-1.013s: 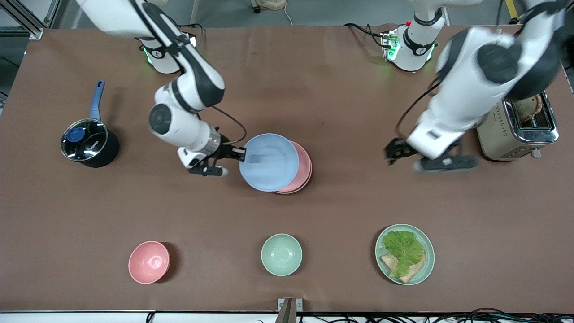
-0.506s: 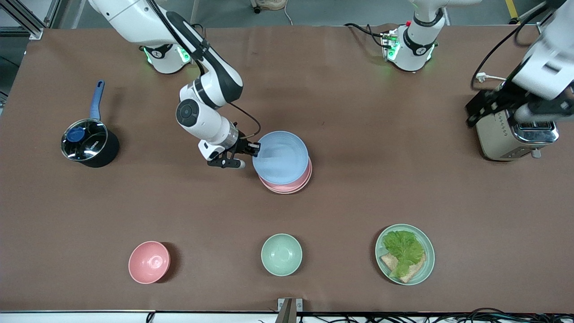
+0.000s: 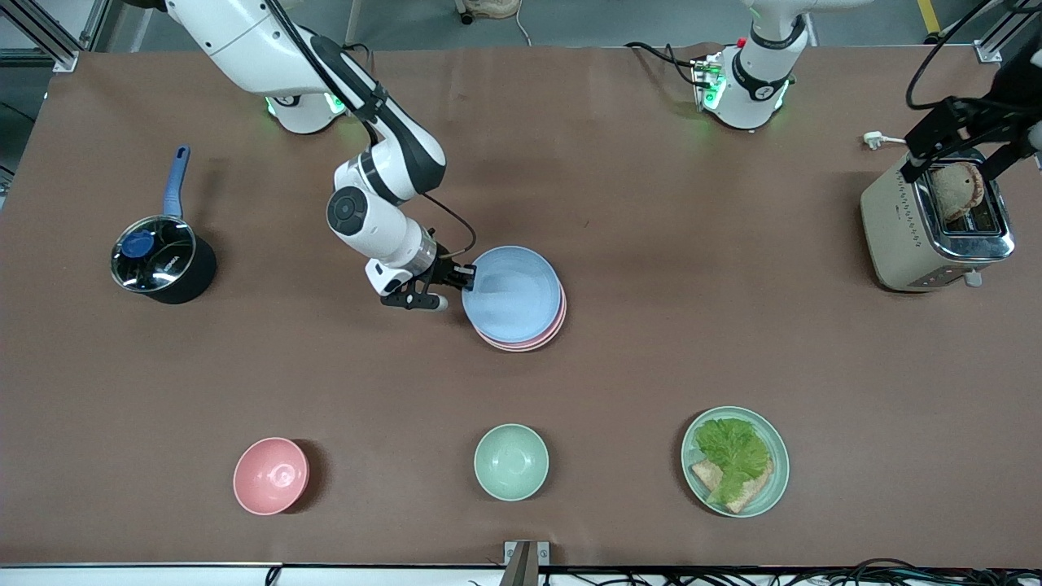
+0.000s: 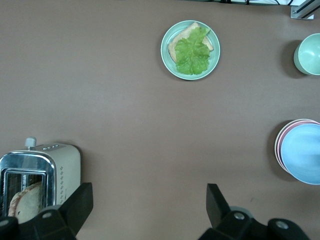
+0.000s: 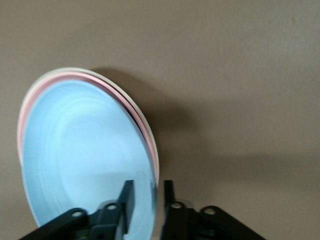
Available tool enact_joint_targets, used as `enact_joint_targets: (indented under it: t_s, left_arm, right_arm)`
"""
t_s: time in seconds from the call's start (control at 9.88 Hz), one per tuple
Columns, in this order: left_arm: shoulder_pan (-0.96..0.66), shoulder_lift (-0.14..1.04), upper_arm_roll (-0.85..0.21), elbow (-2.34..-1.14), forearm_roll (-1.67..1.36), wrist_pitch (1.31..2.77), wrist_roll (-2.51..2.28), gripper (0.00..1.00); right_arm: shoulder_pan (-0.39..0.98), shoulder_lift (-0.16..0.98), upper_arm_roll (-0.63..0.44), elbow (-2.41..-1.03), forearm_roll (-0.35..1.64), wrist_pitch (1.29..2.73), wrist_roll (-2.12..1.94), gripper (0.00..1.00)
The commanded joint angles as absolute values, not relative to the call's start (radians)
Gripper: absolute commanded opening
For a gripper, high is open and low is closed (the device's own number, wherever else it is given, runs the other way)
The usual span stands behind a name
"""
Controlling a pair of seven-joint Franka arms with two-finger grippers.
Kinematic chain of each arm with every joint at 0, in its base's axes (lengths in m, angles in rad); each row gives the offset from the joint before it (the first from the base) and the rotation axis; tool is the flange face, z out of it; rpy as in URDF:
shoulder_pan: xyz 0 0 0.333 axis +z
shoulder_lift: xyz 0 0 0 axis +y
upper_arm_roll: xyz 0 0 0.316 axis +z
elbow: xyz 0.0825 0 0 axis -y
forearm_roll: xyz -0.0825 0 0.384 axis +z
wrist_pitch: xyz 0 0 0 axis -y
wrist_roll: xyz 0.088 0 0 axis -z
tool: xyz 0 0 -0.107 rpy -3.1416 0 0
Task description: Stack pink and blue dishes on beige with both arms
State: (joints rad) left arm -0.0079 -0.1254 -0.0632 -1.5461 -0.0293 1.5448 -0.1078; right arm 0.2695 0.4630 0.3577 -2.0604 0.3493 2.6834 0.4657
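Note:
The light blue plate point(image 3: 513, 293) lies on top of the pale pink plate point(image 3: 535, 343) in the middle of the table, almost centred on it. My right gripper point(image 3: 466, 278) is opening on the blue plate's rim point(image 5: 152, 175) on the side toward the right arm's end, one finger inside and one outside. Under the pink plate point(image 5: 75, 76) only a thin pale edge of the beige plate point(image 5: 70, 69) shows. My left gripper point(image 3: 965, 150) hangs open and empty over the toaster; its wrist view shows the gripper point(image 4: 147, 205) spread wide.
A toaster point(image 3: 936, 228) with bread in it stands at the left arm's end. A lidded black pot point(image 3: 161, 260) stands at the right arm's end. Near the front camera are a pink bowl point(image 3: 271, 475), a mint bowl point(image 3: 510, 461) and a mint plate with lettuce point(image 3: 735, 461).
My right gripper carried the blue plate sideways over the pink plate and brought it down onto it. My left arm swung away from the stack, up over the toaster.

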Motion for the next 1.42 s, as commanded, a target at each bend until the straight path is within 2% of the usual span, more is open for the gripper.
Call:
enact_joint_targets:
  t_s: [0.0,0.2,0.41,0.71,0.91,1.01,1.32]
  left_arm:
    - [-0.015,-0.002,-0.06,-1.408,-0.035,1.441,-0.097,1.0]
    - [-0.017,0.0,-0.06,-1.416,-0.029,1.453,-0.098,1.0]
    - [-0.018,-0.014,-0.063,-1.449,-0.029,1.479,-0.118,1.0]
    - [-0.017,-0.034,-0.069,-1.483,-0.028,1.48,-0.138,1.0]
    - [-0.017,-0.034,-0.087,-1.483,0.014,1.479,-0.098,1.0]
    - [-0.014,-0.034,-0.087,-1.48,0.008,1.474,-0.088,1.0]
    - [-0.008,-0.034,-0.078,-1.482,-0.024,1.47,-0.051,1.0]
  right_arm:
    - [0.209,0.308,0.35,-2.075,0.303,2.553,0.486,1.0]
    - [0.087,0.115,0.299,-2.044,0.044,2.295,0.488,1.0]
    - [0.035,0.022,0.189,-1.886,-0.067,2.043,0.488,1.0]
    - [0.006,0.017,0.029,-1.619,-0.068,1.768,0.454,1.0]
    - [-0.067,0.015,0.029,-1.498,-0.057,1.587,0.275,1.0]
    - [-0.086,0.015,0.023,-1.453,-0.026,1.541,0.244,1.0]
    - [-0.089,0.017,-0.026,-1.443,-0.005,1.502,0.098,1.0]
